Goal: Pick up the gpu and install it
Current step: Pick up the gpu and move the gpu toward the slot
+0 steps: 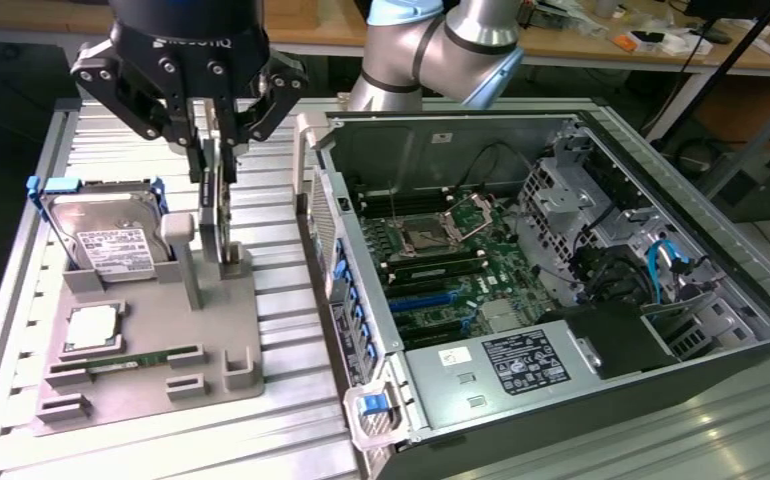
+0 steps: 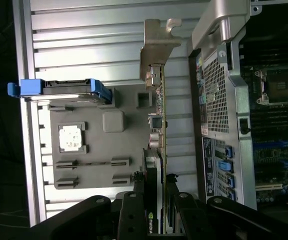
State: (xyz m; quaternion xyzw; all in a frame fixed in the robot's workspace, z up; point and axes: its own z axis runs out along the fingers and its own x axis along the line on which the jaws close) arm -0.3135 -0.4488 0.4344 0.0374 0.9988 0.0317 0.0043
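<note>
Releasing the gpu (image 1: 222, 215) upright in our gripper (image 1: 220, 165).
We see bare table (image 1: 278, 295) between its edge and the computer case (image 1: 337, 250).

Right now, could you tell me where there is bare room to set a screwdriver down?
Bare table between the grey fixture and the computer case, and beyond the fixture's near edge. Crowded: the fixture, where the gripper is releasing the gpu.

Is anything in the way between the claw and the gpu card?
No, nothing is in the way. The claw is opening around the gpu, one finger on each side. The card stands on edge at the gray holder.
</note>
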